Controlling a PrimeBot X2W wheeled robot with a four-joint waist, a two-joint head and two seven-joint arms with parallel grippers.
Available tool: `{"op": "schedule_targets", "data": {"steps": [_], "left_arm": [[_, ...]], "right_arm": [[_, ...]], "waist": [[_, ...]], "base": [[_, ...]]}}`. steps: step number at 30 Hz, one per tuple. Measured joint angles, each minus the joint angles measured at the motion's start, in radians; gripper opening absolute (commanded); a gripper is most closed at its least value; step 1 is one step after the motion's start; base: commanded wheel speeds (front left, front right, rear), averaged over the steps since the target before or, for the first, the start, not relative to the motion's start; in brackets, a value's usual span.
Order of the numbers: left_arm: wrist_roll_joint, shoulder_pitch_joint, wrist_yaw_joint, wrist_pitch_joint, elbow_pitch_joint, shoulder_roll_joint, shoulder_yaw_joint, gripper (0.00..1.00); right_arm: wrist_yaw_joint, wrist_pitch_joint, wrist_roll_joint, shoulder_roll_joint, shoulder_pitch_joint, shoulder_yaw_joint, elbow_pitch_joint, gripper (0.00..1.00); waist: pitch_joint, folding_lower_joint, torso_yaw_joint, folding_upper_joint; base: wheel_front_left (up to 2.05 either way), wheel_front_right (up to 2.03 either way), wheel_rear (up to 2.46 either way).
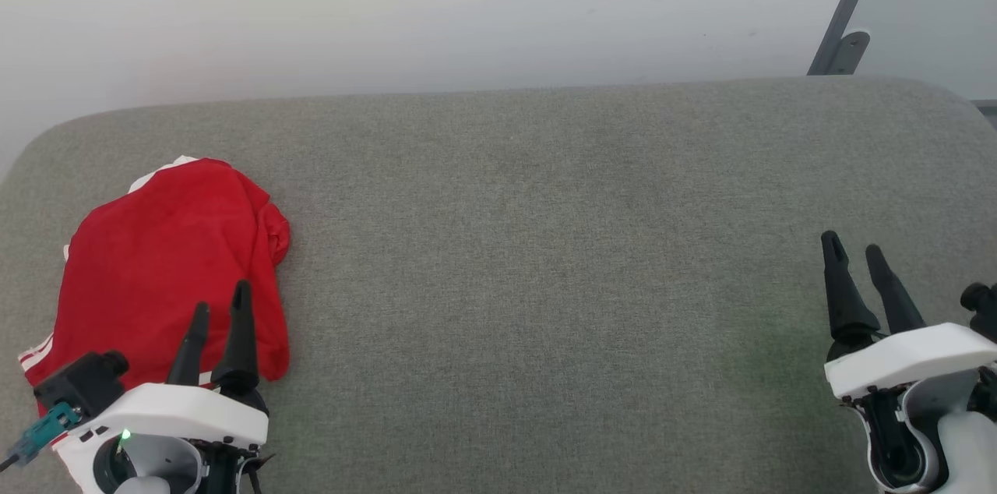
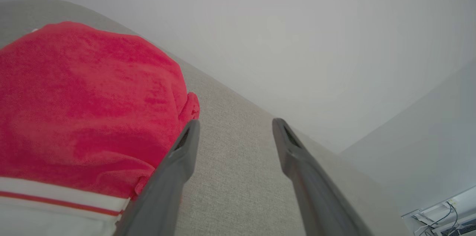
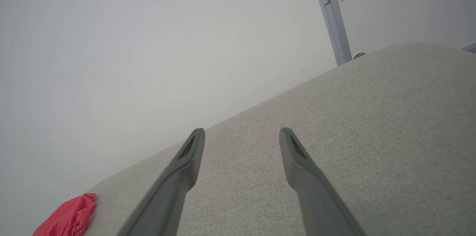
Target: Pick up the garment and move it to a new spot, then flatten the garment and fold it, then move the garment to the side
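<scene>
The garment (image 1: pixel 167 264) is a red shirt with white, red-striped trim, lying roughly folded at the left end of the grey padded surface (image 1: pixel 545 245). My left gripper (image 1: pixel 221 298) hovers open over the garment's near right part, nothing between its fingers. In the left wrist view the garment (image 2: pixel 85 105) lies left of the open left gripper (image 2: pixel 234 126), its white striped trim at the bottom left, and grey fabric shows between the fingers. My right gripper (image 1: pixel 854 246) stands open at the far right, holding nothing. From the right wrist the open right gripper (image 3: pixel 241 135) looks over bare grey fabric, the garment (image 3: pixel 68 217) small at the lower left.
A pale wall (image 1: pixel 467 3) rises behind the padded surface. A grey metal post (image 1: pixel 845 11) with a bracket leans at the back right. The surface's corners are rounded. Cables and white gear (image 2: pixel 442 213) show at the lower right of the left wrist view.
</scene>
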Motion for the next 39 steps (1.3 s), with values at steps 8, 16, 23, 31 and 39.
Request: {"op": "schedule_targets", "data": {"steps": [8,16,23,31,39], "left_arm": [[0.073,-0.005,0.006,-0.018,0.000,0.016,-0.012,1.00],[0.156,-0.015,0.010,-0.040,-0.001,0.027,-0.027,1.00],[0.233,-0.015,0.010,-0.060,0.001,0.035,-0.037,1.00],[0.304,-0.014,0.005,-0.082,0.005,0.028,-0.037,1.00],[0.361,-0.004,-0.005,-0.101,0.005,0.021,-0.021,1.00]], "right_arm": [[0.000,-0.019,-0.099,-0.009,-0.015,0.004,-0.002,1.00],[0.000,-0.042,-0.213,-0.020,-0.028,0.015,-0.004,1.00],[0.000,-0.059,-0.298,-0.028,-0.033,0.015,-0.004,1.00],[0.000,-0.083,-0.377,-0.022,-0.033,0.019,0.001,1.00],[0.000,-0.102,-0.430,-0.015,-0.033,-0.002,-0.005,1.00]], "waist": [[0.005,0.0000,0.000,0.0000],[0.013,0.0000,0.001,0.0000],[0.020,0.0000,0.002,0.0000],[0.027,0.0000,0.002,0.0000],[0.032,0.0000,0.004,0.0000]], "base": [[0.00,0.00,0.00],[0.00,0.00,0.00],[0.00,0.00,0.00],[0.00,0.00,0.00],[0.00,0.00,0.00]]}}
